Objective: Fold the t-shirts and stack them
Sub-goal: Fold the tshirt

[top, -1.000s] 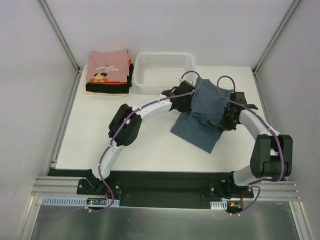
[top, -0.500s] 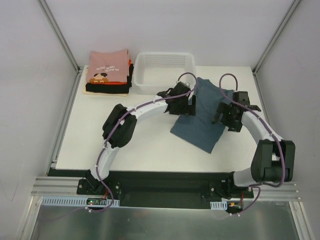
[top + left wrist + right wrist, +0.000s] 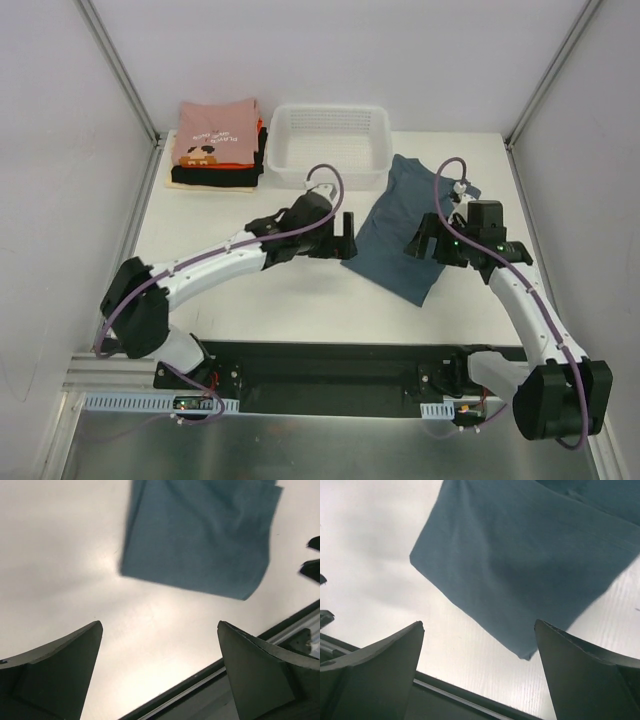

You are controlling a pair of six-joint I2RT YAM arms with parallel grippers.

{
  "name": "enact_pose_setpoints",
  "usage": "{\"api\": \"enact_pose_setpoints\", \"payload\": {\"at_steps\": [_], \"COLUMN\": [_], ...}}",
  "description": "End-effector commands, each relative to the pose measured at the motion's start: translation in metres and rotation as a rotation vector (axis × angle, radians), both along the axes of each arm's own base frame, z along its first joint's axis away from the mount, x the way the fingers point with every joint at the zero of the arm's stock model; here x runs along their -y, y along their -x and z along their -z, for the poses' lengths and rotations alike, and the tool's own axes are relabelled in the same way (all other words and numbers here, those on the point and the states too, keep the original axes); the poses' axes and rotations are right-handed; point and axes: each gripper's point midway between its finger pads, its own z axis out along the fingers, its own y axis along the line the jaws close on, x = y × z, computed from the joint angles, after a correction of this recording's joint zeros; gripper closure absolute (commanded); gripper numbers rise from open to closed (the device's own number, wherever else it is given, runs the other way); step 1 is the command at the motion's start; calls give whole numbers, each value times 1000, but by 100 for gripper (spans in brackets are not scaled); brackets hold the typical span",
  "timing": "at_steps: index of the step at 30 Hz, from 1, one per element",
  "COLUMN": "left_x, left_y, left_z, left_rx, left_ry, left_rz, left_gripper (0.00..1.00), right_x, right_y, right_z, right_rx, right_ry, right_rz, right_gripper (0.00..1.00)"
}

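Risk: the tee (image 3: pixel 390 230) lies askew and rumpled at its far end, so the next fold could go crooked and sit unevenly on the stack (image 3: pixel 215 145).
Cause: a shallow pinch may catch only one layer.
Left hand (image 3: pixel 347 237): wide, empty, just beside the tee's left edge.
Right hand (image 3: pixel 416 247): wide, empty, above its right side.
Tee: on the surface (image 3: pixel 250 290), near the basket (image 3: pixel 330 108).

I see a slate-blue tee (image 3: pixel 408 232) folded into a long panel, lying flat and skewed right of centre on the worktop (image 3: pixel 300 295). My folded stack (image 3: pixel 215 160), pink printed tee (image 3: pixel 213 132) on top, sits back-left.
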Motion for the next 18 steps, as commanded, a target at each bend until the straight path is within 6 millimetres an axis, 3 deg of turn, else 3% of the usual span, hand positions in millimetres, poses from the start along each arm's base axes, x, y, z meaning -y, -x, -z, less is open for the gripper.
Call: {"api": "enact_pose_setpoints", "payload": {"at_steps": [1, 2, 3, 4, 6, 8, 9, 10, 11, 12, 14, 15, 18], "left_x": [-54, -68, -75, -87, -101, -118, -124, -130, -133, -135, -136, -137, -138], "left_y": [10, 18, 22, 30, 35, 44, 45, 49, 51, 52, 54, 53, 51], "left_z": [10, 26, 20, 35, 34, 50, 48, 56, 57, 55, 55, 55, 55], "left_rx": [38, 19, 27, 9, 14, 3, 11, 4, 5, 9, 8, 11, 17], "left_ry": [-40, -70, -45, -68, -51, -81, -66, -77, -76, -62, -55, -56, -66], "left_rz": [-169, -186, -205, -220, -253, -278, -298, -303, -306, -314, -315, -316, -316], "left_gripper": [1, 1, 1, 1, 1, 1, 1, 1, 1, 1, 1, 1, 1], "right_x": [-23, -26, -28, -34, -39, -39, -36, -35, -35, -30, -26, -21, -14], "right_y": [-32, -39, -43, -52, -66, -86, -93, -99, -113, -120, -136, -142, -154], "right_z": [-9, -5, -1, 7, 10, 22, 39, 44, 38, 56, 56, 72, 87], "right_rx": [35, 19, 4, -29, -34, -65, -107, -113, -91, -135, -150, -184, -225], "right_ry": [-52, -69, -78, -95, -107, -93, -68, -56, -49, -20, 15, 48, 98], "right_rz": [-91, -75, -75, -88, -98, -87, -70, -67, -64, -39, -24, -13, 6], "right_gripper": [3, 3, 3, 3, 3, 3, 3, 3, 3, 3, 3, 3, 3]}}
